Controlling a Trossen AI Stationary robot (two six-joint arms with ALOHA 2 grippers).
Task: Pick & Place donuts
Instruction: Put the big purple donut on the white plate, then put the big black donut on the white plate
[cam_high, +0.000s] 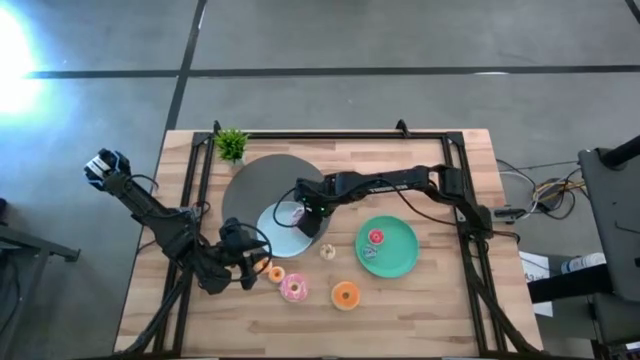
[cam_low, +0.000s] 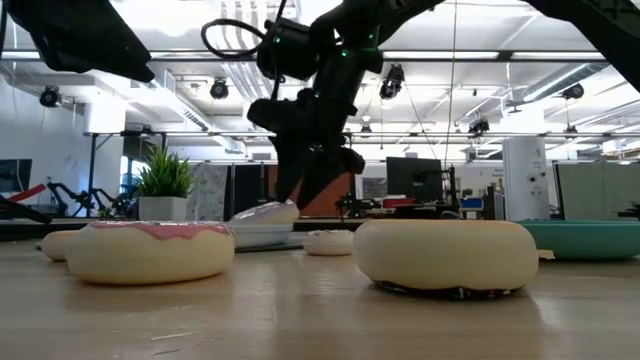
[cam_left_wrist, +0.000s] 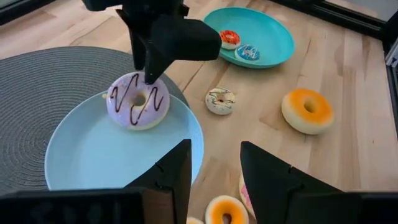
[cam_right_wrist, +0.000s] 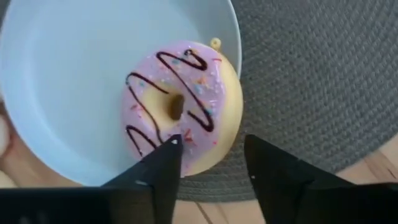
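A lilac-frosted donut with chocolate drizzle and sprinkles (cam_right_wrist: 180, 106) (cam_left_wrist: 138, 101) (cam_high: 289, 213) sits tilted at the far rim of the light-blue plate (cam_left_wrist: 106, 155). My right gripper (cam_right_wrist: 208, 142) (cam_high: 303, 216) is opening at its edge. My left gripper (cam_left_wrist: 214, 146) (cam_high: 250, 268) is open and hovers high by the plate's near rim, next to a small orange donut (cam_left_wrist: 224, 211) (cam_high: 275, 273). On the bare wood lie a pink donut (cam_high: 294, 288), an orange donut (cam_high: 345, 295) and a small whitish donut (cam_high: 327, 251). Two small donuts (cam_left_wrist: 229, 38) (cam_left_wrist: 247, 53) lie in the green plate (cam_high: 410, 250). My right gripper is letting go of the lilac donut's rim (cam_right_wrist: 208, 158) on the side toward the table's right. One finger (cam_right_wrist: 168, 155) lies on the frosted face, the other (cam_right_wrist: 258, 155) is toward the underside. It comes slanting down from the right. The donut is tilted, its opposite edge (cam_low: 245, 216) on the plate.
The light-blue plate lies partly on a round grey mat (cam_high: 255, 185). A small potted plant (cam_high: 231, 145) stands at the far-left corner. A black frame runs along the table's edges (cam_high: 330, 133). Bare wood shows along the near edge (cam_high: 420, 310).
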